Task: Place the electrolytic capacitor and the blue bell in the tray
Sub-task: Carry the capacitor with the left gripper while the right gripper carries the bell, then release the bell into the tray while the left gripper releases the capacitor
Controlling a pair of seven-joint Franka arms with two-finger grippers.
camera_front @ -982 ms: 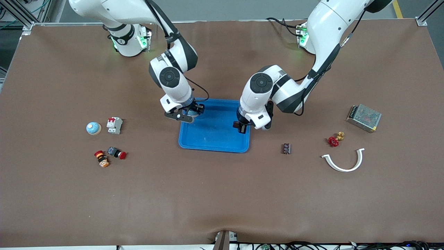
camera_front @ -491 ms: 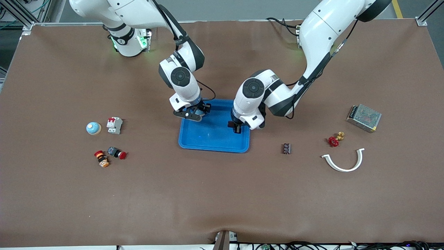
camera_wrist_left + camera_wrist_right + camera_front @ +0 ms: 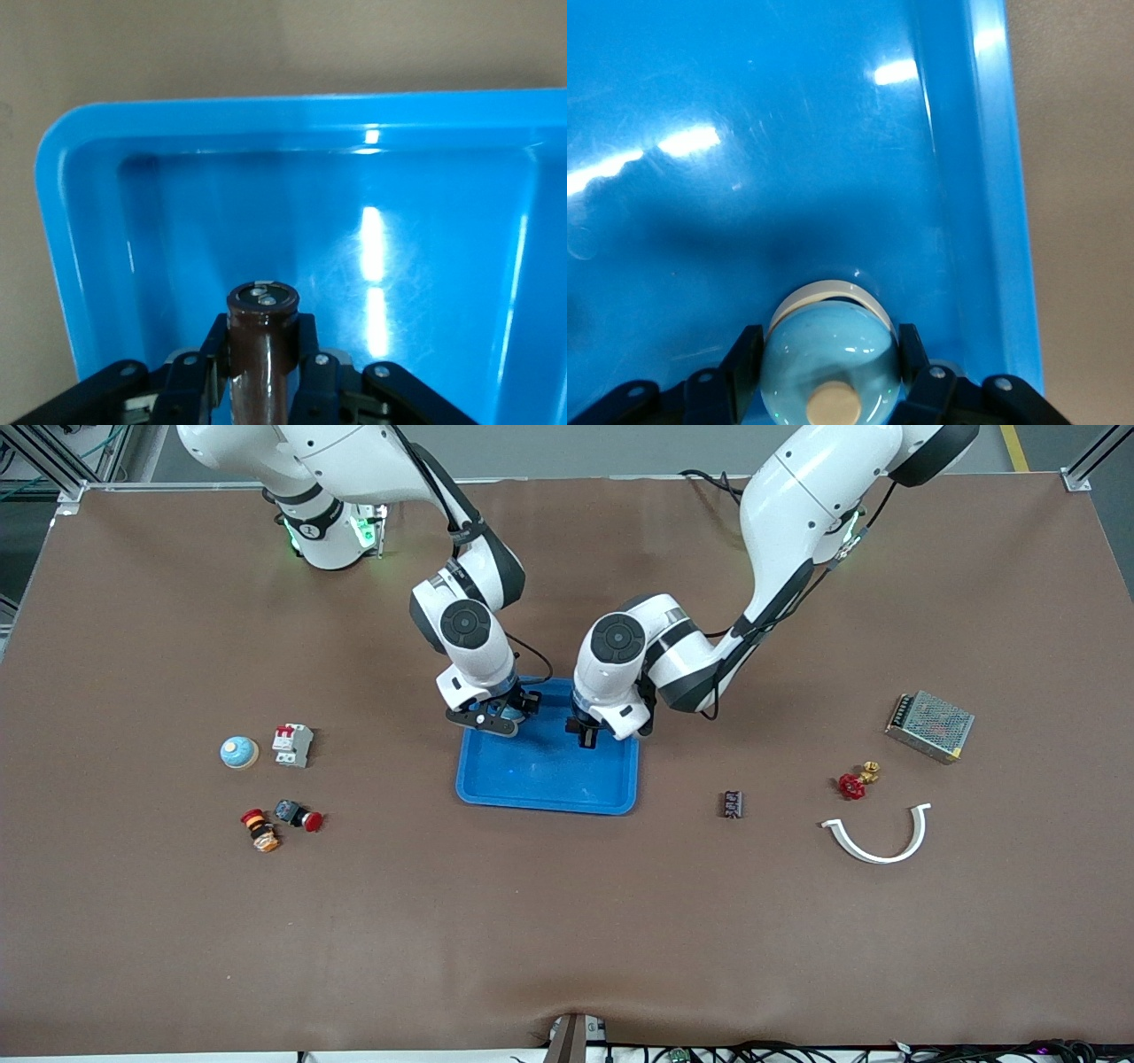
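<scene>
The blue tray lies mid-table. My left gripper hangs over its side toward the left arm's end. It is shut on the electrolytic capacitor, a dark brown cylinder with two metal terminals on its end. In the left wrist view the tray floor lies just below the left gripper. My right gripper is over the tray corner toward the right arm's end, shut on the blue bell, a light blue dome with a tan button. The bell hangs close above the tray floor, near the rim.
Toward the right arm's end lie a second blue domed bell, a white breaker and red push buttons. Toward the left arm's end lie a small dark part, a red valve, a white curved piece and a metal box.
Both arms have moved in over the tray. The left gripper carried the capacitor toward the tray's middle, and the right gripper shifted slightly inward with the bell.
</scene>
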